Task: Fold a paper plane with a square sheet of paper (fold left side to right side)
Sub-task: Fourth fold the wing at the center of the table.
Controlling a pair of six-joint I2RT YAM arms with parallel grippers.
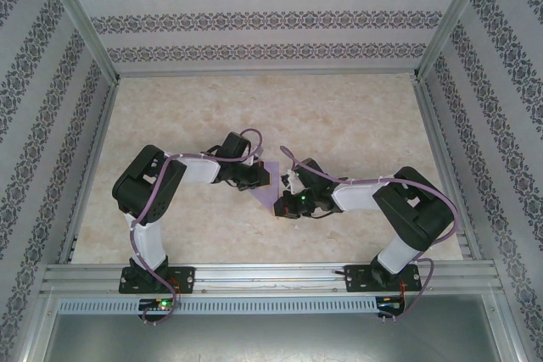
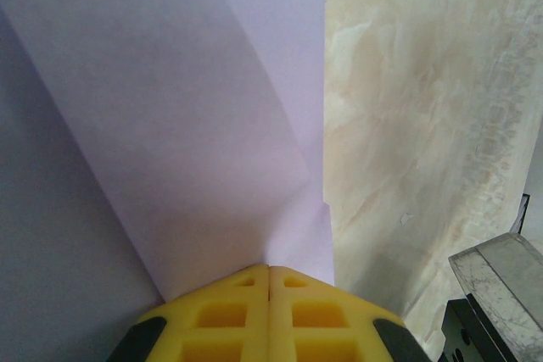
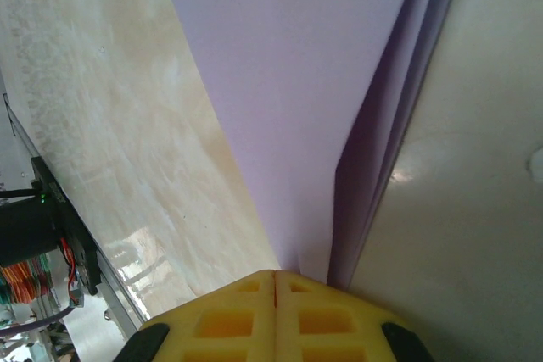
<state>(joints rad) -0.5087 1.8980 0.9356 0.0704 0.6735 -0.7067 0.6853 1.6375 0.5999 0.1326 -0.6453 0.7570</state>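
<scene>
Careful: both jaws stood shut, paper plane [image 2: 170,125] at their tips; dragging sideways, you could have skewed its creases.

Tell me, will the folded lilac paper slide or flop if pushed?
It likely slides easily: the folded paper lies on a glossy tabletop. Probably light and floppy, being thin, though the stacked layers along its edge should stiffen it somewhat.
</scene>
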